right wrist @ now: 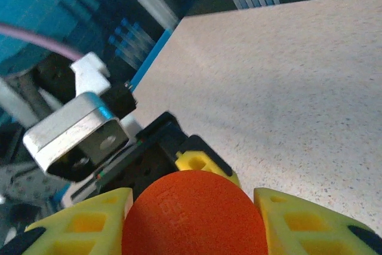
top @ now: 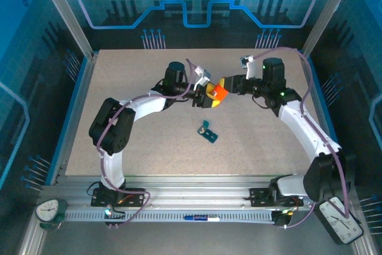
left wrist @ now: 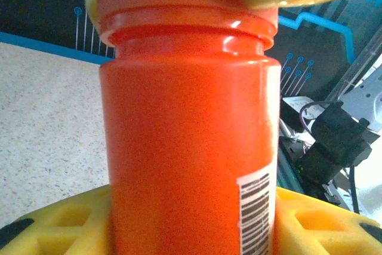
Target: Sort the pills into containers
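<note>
Bottle (top: 219,92), orange, clamped aloft: left hand (top: 208,96) grips body, right hand (top: 224,85) grips cap end; pill box (top: 208,132) lies on counter (top: 149,141).

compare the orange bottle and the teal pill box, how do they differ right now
The orange bottle is gripped by the left gripper and right gripper; the pill box lies untouched on the table. The orange bottle is a bright cylinder; the pill box is dark teal, flat and rectangular. Both sit near the table's middle.
</note>
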Robot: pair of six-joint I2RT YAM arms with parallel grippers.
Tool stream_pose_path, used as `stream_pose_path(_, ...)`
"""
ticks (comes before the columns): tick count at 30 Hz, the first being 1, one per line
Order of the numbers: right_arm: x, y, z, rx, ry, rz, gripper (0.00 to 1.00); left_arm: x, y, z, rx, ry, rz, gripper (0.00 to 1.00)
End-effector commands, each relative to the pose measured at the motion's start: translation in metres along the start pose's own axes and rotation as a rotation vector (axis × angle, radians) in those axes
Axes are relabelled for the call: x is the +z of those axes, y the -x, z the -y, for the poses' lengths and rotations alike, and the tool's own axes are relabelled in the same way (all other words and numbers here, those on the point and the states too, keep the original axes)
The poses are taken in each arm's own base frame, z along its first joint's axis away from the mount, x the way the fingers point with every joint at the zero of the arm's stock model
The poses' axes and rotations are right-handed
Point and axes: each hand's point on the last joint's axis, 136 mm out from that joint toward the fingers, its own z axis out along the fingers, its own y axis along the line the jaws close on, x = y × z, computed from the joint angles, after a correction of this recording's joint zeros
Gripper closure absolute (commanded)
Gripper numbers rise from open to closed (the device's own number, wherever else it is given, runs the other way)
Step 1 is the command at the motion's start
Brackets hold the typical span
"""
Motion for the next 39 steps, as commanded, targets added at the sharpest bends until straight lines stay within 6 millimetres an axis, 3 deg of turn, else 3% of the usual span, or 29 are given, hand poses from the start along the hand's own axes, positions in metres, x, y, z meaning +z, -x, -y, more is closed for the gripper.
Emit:
stream_pose_path(1, 0.006, -0.010, 0.011, 0.188, -0.141, 0.081, 0.75, -0.004, 0.042, 0.001, 0.150, 0.031, 0.089, 1.00)
stream_pose_path(6, 0.016, -0.014, -0.002, 0.210, -0.154, 0.066, 0.71, -0.001, 0.037, -0.001, 0.146, 0.033, 0.079, 1.00)
stream_pose_path(11, 0.006, 0.011, -0.010, 0.164, -0.134, 0.073, 0.40, -0.001, 0.034, -0.001, 0.140, 0.030, 0.073, 1.00)
stream_pose_path(16, -0.027, 0.046, -0.027, 0.044, -0.062, 0.154, 0.22, -0.002, 0.033, 0.003, 0.118, 0.001, 0.069, 1.00)
stream_pose_path(21, -0.052, 0.061, -0.040, -0.103, 0.044, 0.228, 0.18, -0.004, 0.038, 0.005, 0.064, -0.055, 0.091, 1.00)
stream_pose_path(25, -0.055, 0.061, -0.043, -0.182, 0.114, 0.234, 0.17, -0.007, 0.049, 0.008, 0.043, -0.093, 0.148, 1.00)
stream_pose_path(30, -0.043, 0.057, -0.038, -0.177, 0.126, 0.196, 0.17, -0.013, 0.060, 0.008, 0.054, -0.114, 0.232, 1.00)
stream_pose_path(39, -0.014, 0.048, -0.034, -0.165, 0.091, 0.111, 0.16, -0.013, 0.055, 0.002, 0.055, -0.092, 0.223, 1.00)
